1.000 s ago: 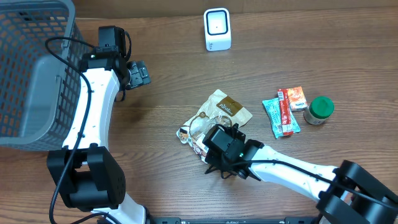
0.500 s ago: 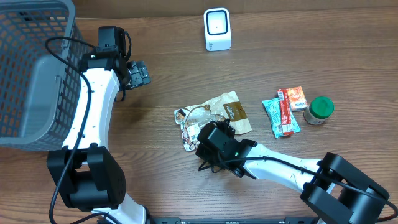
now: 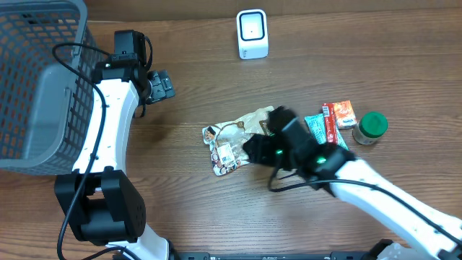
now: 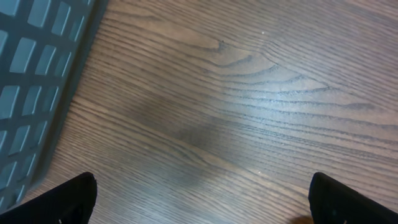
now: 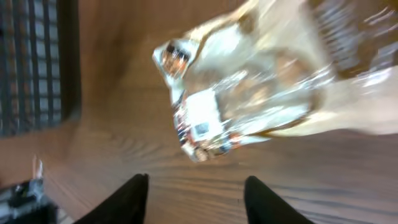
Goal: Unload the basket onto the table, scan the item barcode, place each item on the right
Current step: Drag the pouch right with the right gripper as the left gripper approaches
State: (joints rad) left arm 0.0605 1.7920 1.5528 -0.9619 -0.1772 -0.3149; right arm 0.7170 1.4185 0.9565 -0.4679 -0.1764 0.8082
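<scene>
Overhead: the snack bag [image 3: 238,137] lies crumpled on the desk [image 3: 375,58] near the middle, its white label [image 3: 226,153] turned up. The scanner [image 3: 252,34] stands well apart at the far edge. The right fingers [image 3: 253,149] are blurred at the bag's right side, so their state cannot be told here. The left fingers [image 3: 160,85] hang spread beside the basket [image 3: 36,94]. Bare desk lies open between bag and scanner. To the right a teal packet [image 3: 321,136], a red packet [image 3: 339,114] and a green-lidded jar [image 3: 373,126] sit close to the right arm, and a wide swing could likely knock them

Left wrist: both tips stand wide over bare wood with nothing between them, the basket wall at the left edge

Right wrist: the two tips stand apart with only desk between them, and the bag lies beyond, free of them. The film looks glossy and slack, so a pinch on a loose fold may slip or crease the label away from the scanner
</scene>
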